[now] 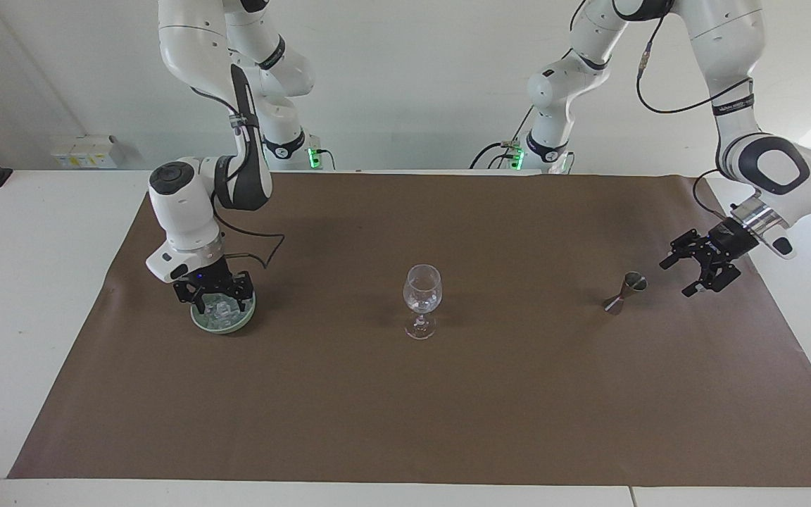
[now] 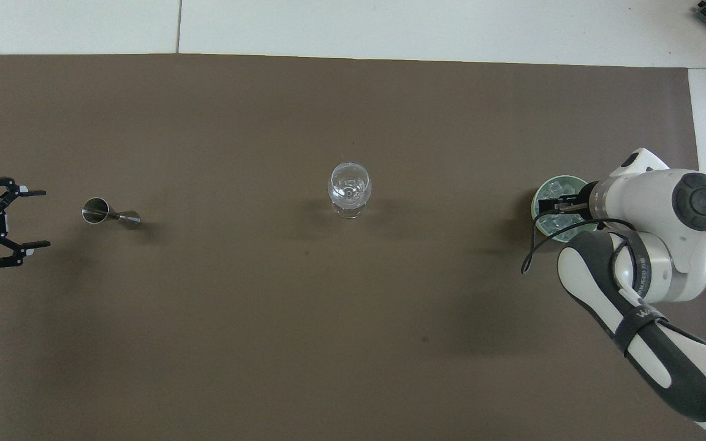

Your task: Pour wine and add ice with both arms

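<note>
**Right hand down in the ice bowl, left hand spread beside the jigger**

At the right arm's end of the bench [image 1: 18,296], on the brown paper mat [image 1: 405,408], stands a small pale green round bowl [image 1: 202,322] holding the ice [image 1: 220,310], a pile of small clear glassy cubes. The right arm's black two-finger hand [image 1: 215,299] points straight down into the bowl, its fingertips among the cubes; whether they are apart or pinched on a cube I cannot tell.

In the middle of the mat a clear stemmed wine glass [image 1: 422,300] stands upright, well apart from both hands.

Toward the left arm's end a small silver metal double-cone jigger [image 1: 624,291] stands on the mat. The left arm's black two-finger hand [image 1: 700,266] hangs just beside it, over the mat's edge, fingers spread wide and holding nothing, clear of the jigger.
</note>
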Robot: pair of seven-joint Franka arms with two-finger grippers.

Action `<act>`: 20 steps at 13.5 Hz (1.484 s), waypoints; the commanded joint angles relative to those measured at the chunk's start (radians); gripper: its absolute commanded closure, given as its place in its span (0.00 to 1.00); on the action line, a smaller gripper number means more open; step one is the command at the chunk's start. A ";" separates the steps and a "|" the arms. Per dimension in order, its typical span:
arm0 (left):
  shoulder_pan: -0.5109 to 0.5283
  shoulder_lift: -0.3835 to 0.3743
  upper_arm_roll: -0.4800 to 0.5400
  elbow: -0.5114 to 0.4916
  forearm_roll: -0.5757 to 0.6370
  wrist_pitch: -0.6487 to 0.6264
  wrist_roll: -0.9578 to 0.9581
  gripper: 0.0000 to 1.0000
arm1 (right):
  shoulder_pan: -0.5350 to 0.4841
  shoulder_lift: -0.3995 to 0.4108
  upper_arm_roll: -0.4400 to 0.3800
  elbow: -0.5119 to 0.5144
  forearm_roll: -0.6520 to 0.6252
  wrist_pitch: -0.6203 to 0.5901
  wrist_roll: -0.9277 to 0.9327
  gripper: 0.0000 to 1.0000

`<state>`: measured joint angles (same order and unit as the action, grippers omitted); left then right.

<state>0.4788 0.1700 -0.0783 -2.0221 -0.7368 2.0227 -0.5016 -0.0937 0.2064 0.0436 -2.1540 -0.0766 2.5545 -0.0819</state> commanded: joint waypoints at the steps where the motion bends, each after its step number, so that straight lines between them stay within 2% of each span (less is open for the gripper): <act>1: -0.035 -0.036 0.009 0.026 0.117 0.010 0.075 0.00 | -0.006 -0.024 0.002 -0.029 -0.025 0.033 0.013 0.12; 5: -0.084 -0.079 0.008 0.051 0.258 0.011 0.196 0.00 | -0.009 -0.022 0.002 -0.030 -0.025 0.047 0.010 0.13; 8: -0.109 -0.118 0.003 0.075 0.351 0.005 0.259 0.00 | -0.011 -0.022 0.002 -0.030 -0.025 0.047 0.007 0.20; 11: -0.163 -0.164 0.003 0.086 0.476 -0.007 0.261 0.00 | -0.011 -0.021 0.002 -0.029 -0.025 0.050 0.007 0.34; 14: -0.199 -0.199 0.000 0.134 0.589 -0.061 0.273 0.00 | -0.012 -0.021 0.002 -0.030 -0.025 0.050 0.007 0.37; 16: -0.212 -0.208 0.000 0.187 0.616 -0.119 0.337 0.00 | -0.012 -0.021 0.002 -0.029 -0.025 0.050 0.008 0.43; 20: -0.224 -0.216 -0.003 0.276 0.652 -0.212 0.423 0.00 | -0.012 -0.021 0.002 -0.029 -0.025 0.050 0.010 0.43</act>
<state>0.2764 -0.0440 -0.0915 -1.7840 -0.1111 1.8600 -0.1149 -0.0954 0.2061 0.0422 -2.1555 -0.0767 2.5786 -0.0820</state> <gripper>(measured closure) 0.000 0.427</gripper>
